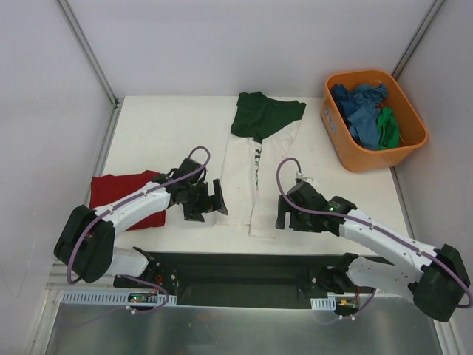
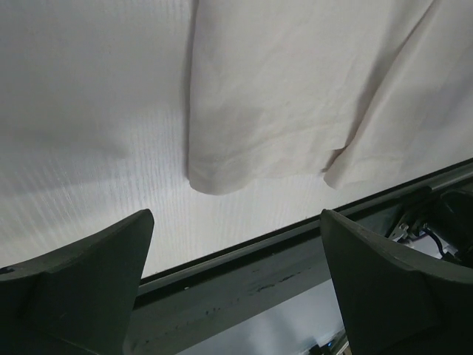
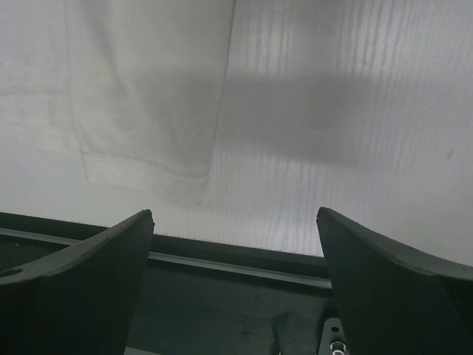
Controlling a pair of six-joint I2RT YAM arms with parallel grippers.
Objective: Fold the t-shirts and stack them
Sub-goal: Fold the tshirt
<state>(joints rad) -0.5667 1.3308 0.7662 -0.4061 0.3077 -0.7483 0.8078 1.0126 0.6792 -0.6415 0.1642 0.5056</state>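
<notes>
The left tool (image 1: 207, 205) is hovering at the lower centre-left of the top view, its jaws standing wide with nothing between them. The right tool (image 1: 290, 217) is hovering at the lower centre-right, just as wide and just as empty. The two are flanking the bottom end of the white shirt (image 1: 244, 174), one just beside each long edge, and neither is touching the cloth.

The shirt is lying as a narrow strip down the middle of the counter (image 1: 162, 126). Its long axis is running from the top of the frame, where its dark green part is spreading out, to the bottom, where the hem is sitting near the counter's dark front edge. Each wrist view is showing a hem corner ahead of its own open jaws.

Both arms are looking about equally near, so the next fold is probably calling for a grab at both hem corners and a lift toward the top of the frame. Room behind the hem is looking tight.

Bare counter is lying on both sides of the strip. The red shirt (image 1: 111, 188) is resting folded at the middle left, partly under the left arm. The orange tub (image 1: 369, 164), holding blue and green cloth, is sitting well apart at the upper right.
</notes>
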